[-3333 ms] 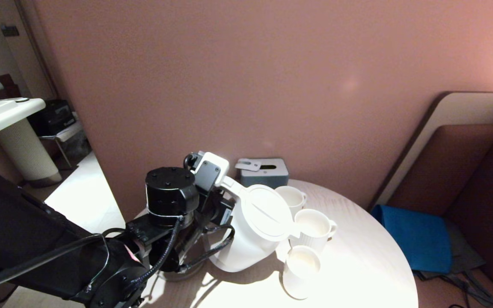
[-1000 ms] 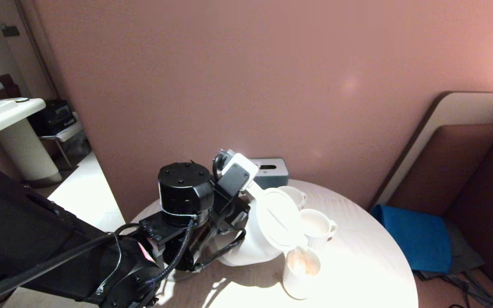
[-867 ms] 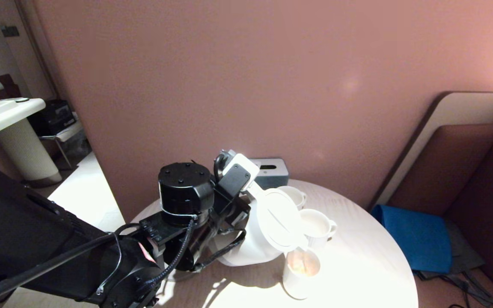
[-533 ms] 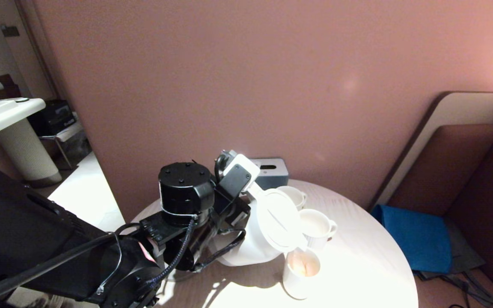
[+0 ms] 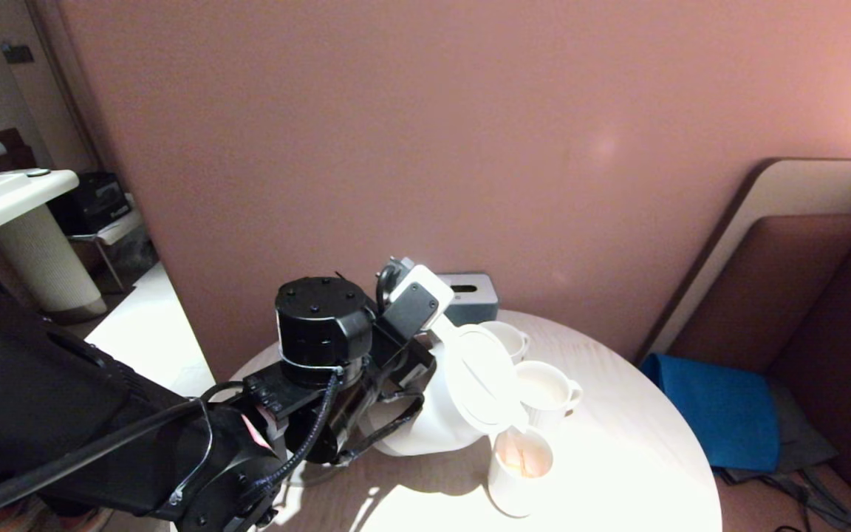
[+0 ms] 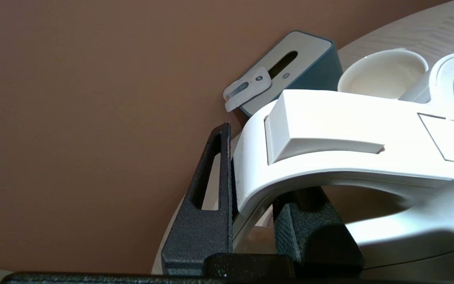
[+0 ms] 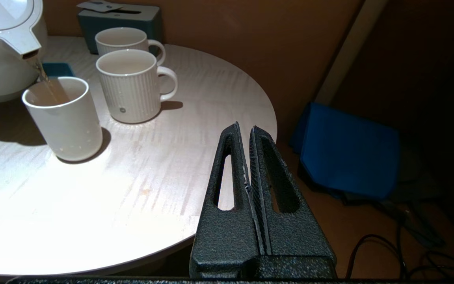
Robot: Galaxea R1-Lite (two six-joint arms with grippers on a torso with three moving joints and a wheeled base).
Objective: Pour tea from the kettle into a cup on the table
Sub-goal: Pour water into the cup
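The white kettle (image 5: pixel 444 403) is tilted, its spout over a plain handleless white cup (image 5: pixel 518 473) near the front of the round table (image 5: pixel 640 458). A thin stream of pale orange tea (image 7: pixel 42 73) runs from the spout into that cup (image 7: pixel 64 118), which holds some tea (image 5: pixel 525 459). My left gripper (image 6: pixel 250 165) is shut on the kettle's loop handle (image 6: pixel 329 138), one finger on each side. My right gripper (image 7: pixel 244 132) hangs shut and empty off the table's right edge, out of the head view.
A ribbed mug (image 5: pixel 544 395) and a second mug (image 5: pixel 503 340) stand just behind the cup, close to the kettle's lid. A grey-blue tissue box (image 5: pixel 470 295) sits against the wall. A blue cloth (image 5: pixel 717 414) lies on the seat at the right.
The kettle has tipped somewhat further over the front cup. Tea has appeared in that cup and its level has risen. The right arm has stayed still.
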